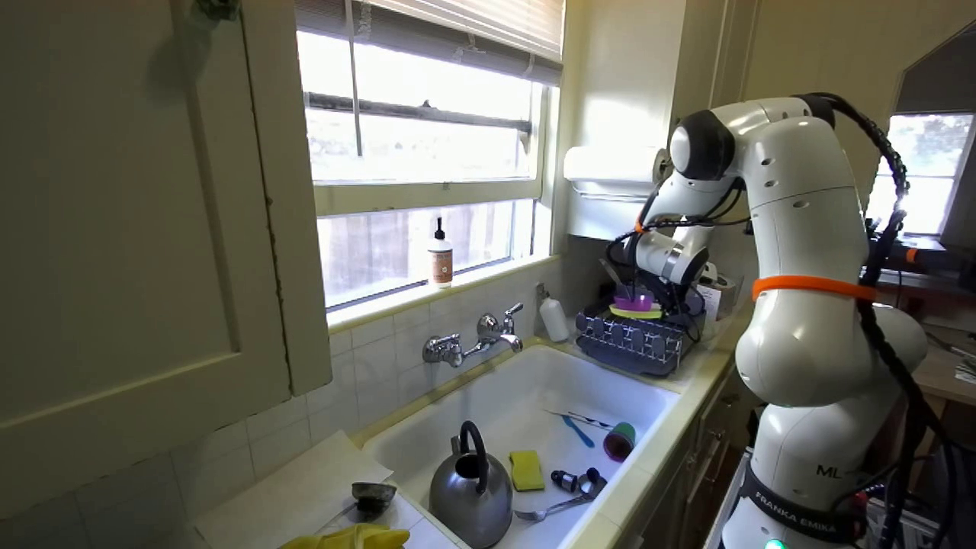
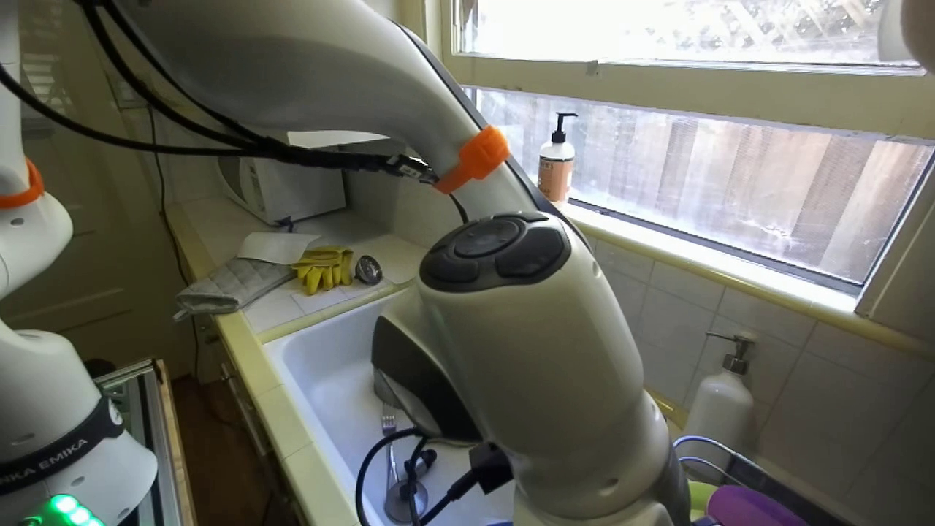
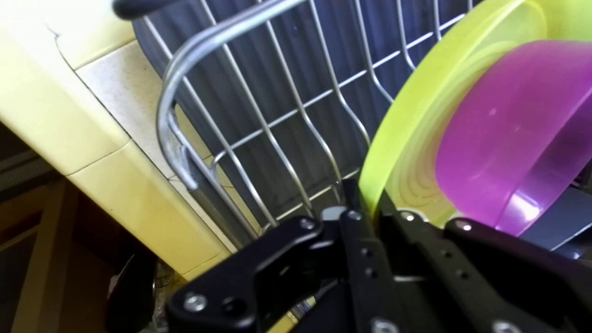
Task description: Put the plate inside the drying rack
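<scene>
The drying rack [image 1: 629,357] is dark bluish-grey with metal wires and stands on the counter beyond the sink. Its wire rim [image 3: 217,41] shows close up in the wrist view. My gripper [image 3: 368,191] is shut on the near rim of a round yellow-green plate [image 3: 384,152], tilted on edge at the rack. A purple bowl [image 3: 499,134] sits against the plate's inner face. Plate [image 1: 639,313] and bowl [image 1: 634,303] show above the rack in an exterior view. The gripper is hidden in an exterior view; the bowl [image 2: 752,508] shows there. No pink flat plate shows.
The white sink [image 1: 579,374] holds a kettle [image 1: 471,496], a yellow sponge [image 1: 526,470], a cup [image 1: 619,441] and utensils. A white soap bottle [image 1: 553,318] stands beside the rack. The faucet [image 1: 496,335] juts from the wall. The yellow counter edge [image 3: 115,180] runs along the rack.
</scene>
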`<move>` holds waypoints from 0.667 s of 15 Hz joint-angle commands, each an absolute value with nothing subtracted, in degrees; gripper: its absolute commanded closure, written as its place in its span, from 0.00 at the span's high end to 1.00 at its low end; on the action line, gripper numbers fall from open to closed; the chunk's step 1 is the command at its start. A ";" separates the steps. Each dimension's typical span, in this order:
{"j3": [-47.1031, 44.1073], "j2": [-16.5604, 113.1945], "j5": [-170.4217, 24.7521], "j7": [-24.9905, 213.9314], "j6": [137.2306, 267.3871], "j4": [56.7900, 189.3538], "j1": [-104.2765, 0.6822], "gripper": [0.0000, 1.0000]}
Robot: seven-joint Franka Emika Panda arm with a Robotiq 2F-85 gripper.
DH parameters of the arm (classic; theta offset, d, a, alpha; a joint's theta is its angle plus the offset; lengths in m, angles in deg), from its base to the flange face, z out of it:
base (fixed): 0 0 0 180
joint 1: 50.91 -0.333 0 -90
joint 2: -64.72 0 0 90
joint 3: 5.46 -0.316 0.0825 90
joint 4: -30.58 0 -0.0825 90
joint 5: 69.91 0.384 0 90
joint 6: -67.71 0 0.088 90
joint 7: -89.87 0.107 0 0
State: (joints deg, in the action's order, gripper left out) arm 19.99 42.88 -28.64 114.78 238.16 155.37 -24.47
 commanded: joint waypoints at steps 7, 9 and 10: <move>10.43 36.71 -20.45 111.62 240.01 148.31 -17.94 0.02; 8.61 35.98 -19.63 110.88 240.04 147.60 -16.66 0.02; 7.83 35.66 -19.33 110.44 240.14 147.26 -16.06 0.02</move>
